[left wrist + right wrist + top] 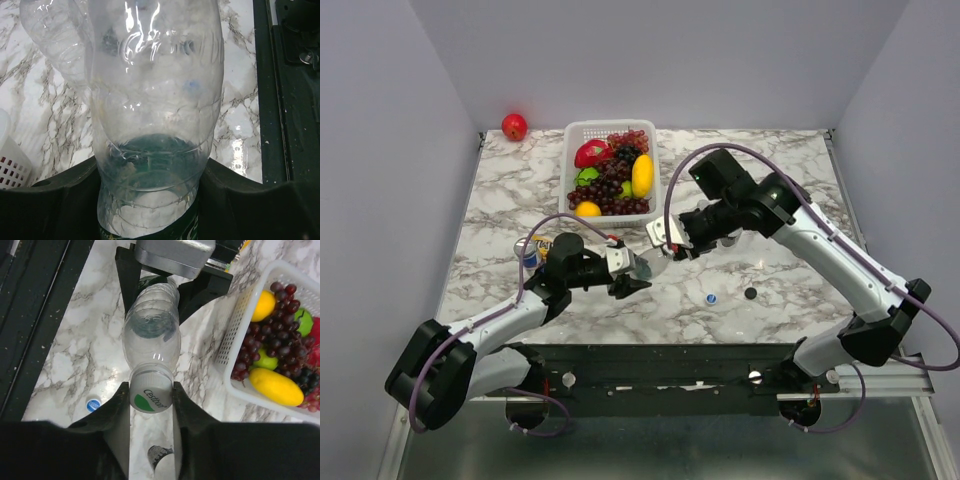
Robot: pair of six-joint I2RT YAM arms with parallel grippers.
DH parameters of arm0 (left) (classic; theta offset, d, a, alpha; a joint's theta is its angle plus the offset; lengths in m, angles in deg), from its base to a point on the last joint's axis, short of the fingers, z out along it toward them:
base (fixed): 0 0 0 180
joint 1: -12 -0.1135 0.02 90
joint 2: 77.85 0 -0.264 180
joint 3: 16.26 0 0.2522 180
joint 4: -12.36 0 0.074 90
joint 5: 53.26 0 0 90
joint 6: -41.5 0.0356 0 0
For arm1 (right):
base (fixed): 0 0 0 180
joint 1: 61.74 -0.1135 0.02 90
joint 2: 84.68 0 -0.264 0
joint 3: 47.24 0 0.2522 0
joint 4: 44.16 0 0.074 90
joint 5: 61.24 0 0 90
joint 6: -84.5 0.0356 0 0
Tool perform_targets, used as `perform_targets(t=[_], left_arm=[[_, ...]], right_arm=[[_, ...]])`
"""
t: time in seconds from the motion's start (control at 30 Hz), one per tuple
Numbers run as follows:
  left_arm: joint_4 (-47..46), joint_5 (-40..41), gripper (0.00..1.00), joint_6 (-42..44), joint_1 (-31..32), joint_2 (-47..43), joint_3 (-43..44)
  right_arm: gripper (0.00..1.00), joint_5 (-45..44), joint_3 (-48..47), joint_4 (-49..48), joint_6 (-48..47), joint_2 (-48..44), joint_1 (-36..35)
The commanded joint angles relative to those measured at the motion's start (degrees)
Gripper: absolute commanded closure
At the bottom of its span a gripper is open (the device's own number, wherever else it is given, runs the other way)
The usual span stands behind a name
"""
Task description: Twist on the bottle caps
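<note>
A clear plastic bottle (pixel 151 335) is held tilted, cap end up, between my two grippers above the marble table. My left gripper (pixel 632 270) is shut on its lower body (pixel 155 100); in the left wrist view the gripper (pixel 150 200) has a jaw against each side. My right gripper (pixel 151 397) is shut on the white-green cap (pixel 151 395), which sits on the bottle's neck. In the top view this gripper (pixel 665 240) faces the left one. The blue cap (pixel 711 298) and the black cap (pixel 750 293) lie loose on the table. The blue cap (pixel 93 404) also shows below my right fingers.
A white basket (pixel 572 160) of fruit stands at the back centre, just beyond my right gripper (pixel 235 335). A red apple (pixel 514 126) lies at the back left. A drink can (pixel 529 250) stands by my left arm. A second clear bottle (pixel 55 40) lies beyond the held one.
</note>
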Motion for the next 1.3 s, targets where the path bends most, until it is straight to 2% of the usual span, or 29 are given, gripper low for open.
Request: perform_targets(t=[0.0,0.03,0.07,0.13,0.2,0.27,0.37,0.47,0.57,0.73,0.87,0.97,1.07,1.17,1.2,1.23,1.27], left_arm=[[-4.8,8.0,1.0,-0.5,0.6,0.0,1.0],[-5.2,10.0,1.0,-0.4,0.9,0.0,0.7],[-5.8,12.0,1.0,0.5,1.0,0.0,0.6],[-5.9,16.0,1.0,2.2,1.5,-0.1,0.5],[-6.0,18.7,1.0,4.4,1.8,0.1,0.4],[-6.3,23.1,1.0,5.7,2.5,0.2,0.4],[-7.3,29.4,1.0,6.5,3.4,0.3,0.3],[-7.7,33.2,1.0,6.1,3.6,0.4,0.6],[-7.5,35.0,1.0,4.6,3.7,0.4,0.7],[-6.3,36.8,1.0,4.0,3.7,0.2,0.3],[-2.3,32.9,1.0,3.5,3.3,0.1,0.7],[0.3,27.9,1.0,2.3,2.8,0.1,0.5],[0.9,23.4,1.0,-1.3,2.3,0.1,0.8],[-0.9,16.2,1.0,-9.2,0.3,0.3,1.3],[-3.4,15.0,1.0,-11.1,-0.3,0.3,1.3],[-4.7,13.5,1.0,-15.1,-0.4,0.4,1.5],[-5.7,12.7,1.0,-16.7,-0.5,0.5,1.6]], right_arm=[[0.78,-0.2,-5.9,2.7,11.4,5.8,0.2],[0.8,0.2,-7.5,4.5,16.2,7.1,0.9],[0.87,0.8,-10.5,5.1,19.2,8.6,1.2],[0.89,2.6,-14.0,8.2,25.9,12.9,2.4],[0.97,4.4,-18.1,9.0,30.7,15.2,2.9],[1.0,5.8,-19.0,8.5,37.5,17.2,3.5],[1.0,3.4,-16.3,3.5,47.6,16.4,3.5],[1.0,1.0,-15.6,2.5,56.9,17.5,3.7],[1.0,3.3,-15.4,1.9,69.9,18.7,5.4],[1.0,7.5,-15.1,2.5,73.1,20.6,6.6],[0.52,10.7,-20.0,1.0,68.0,21.7,9.0],[0.31,8.2,-27.9,0.7,61.6,21.6,11.1],[0.21,5.7,-27.7,-2.0,58.0,18.0,12.6],[0.18,8.7,-21.7,-6.5,54.4,12.0,12.7],[0.18,10.4,-17.4,-9.9,54.5,9.9,12.7],[0.18,10.2,-13.1,-19.0,57.3,7.0,12.7],[0.16,9.8,-5.0,-23.2,58.3,4.8,12.7]])
